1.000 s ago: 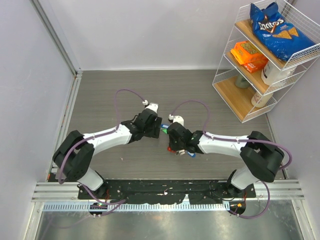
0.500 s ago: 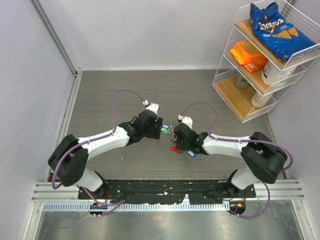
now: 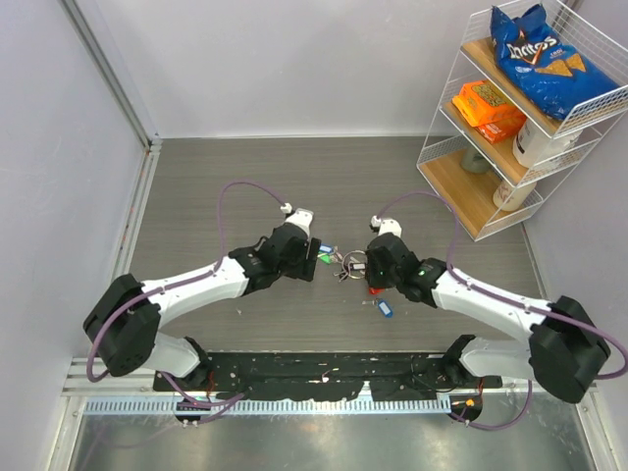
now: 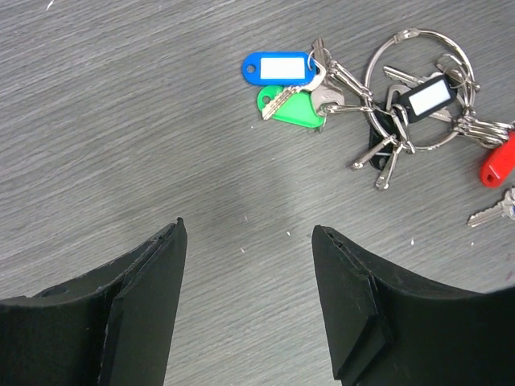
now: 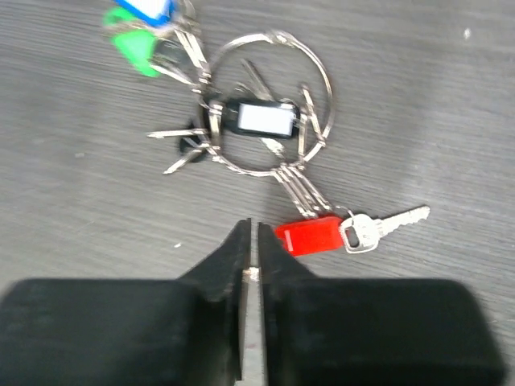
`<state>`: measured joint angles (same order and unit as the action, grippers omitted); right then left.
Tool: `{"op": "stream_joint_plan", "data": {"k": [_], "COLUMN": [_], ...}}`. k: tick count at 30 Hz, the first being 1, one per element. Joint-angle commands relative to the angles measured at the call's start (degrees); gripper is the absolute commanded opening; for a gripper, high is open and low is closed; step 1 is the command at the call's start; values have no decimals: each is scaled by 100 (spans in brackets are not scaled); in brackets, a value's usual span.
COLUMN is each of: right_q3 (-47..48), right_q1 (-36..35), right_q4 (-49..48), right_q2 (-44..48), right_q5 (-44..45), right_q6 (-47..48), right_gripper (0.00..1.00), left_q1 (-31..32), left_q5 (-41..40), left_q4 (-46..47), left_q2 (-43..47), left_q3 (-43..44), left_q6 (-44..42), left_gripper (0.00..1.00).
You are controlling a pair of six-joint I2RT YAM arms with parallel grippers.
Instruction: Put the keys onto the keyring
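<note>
left gripper [image 4: 247,230] spread; right gripper [image 5: 250,227] pressed together, empty; keyring [image 5: 269,36] and keys [image 5: 386,219] just ahead, blue tag [image 5: 145,6] cut off.

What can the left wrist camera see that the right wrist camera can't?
Only the left wrist view shows the left gripper, jaws wide apart, and the whole blue tag. Only the right wrist view shows the right gripper, jaws shut, and the whole red tag with the silver key beside it. Both show the keyring, the black tag and the green tag.
</note>
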<state>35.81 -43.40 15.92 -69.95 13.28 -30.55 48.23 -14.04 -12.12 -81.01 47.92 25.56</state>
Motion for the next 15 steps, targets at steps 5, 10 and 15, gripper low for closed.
{"op": "stream_joint_plan", "data": {"k": [5,10,15], "right_q3": [936,1007,884], "right_q1": [-37,-195,-301], "right_q4": [456,315,-53], "right_q2": [650,185,-159], "right_q5": [-633,-870,-897], "right_q6": [410,-56,-601], "right_gripper": [40,46,46], "left_q1": [204,266,266], "left_q5": [-169,-178,-152], "left_q4": [-36,-106,-256], "left_q2": [516,770,1113], "left_q3": [-143,-204,-274], "left_q6": [168,160,98], "left_gripper": [70,70,71]}}
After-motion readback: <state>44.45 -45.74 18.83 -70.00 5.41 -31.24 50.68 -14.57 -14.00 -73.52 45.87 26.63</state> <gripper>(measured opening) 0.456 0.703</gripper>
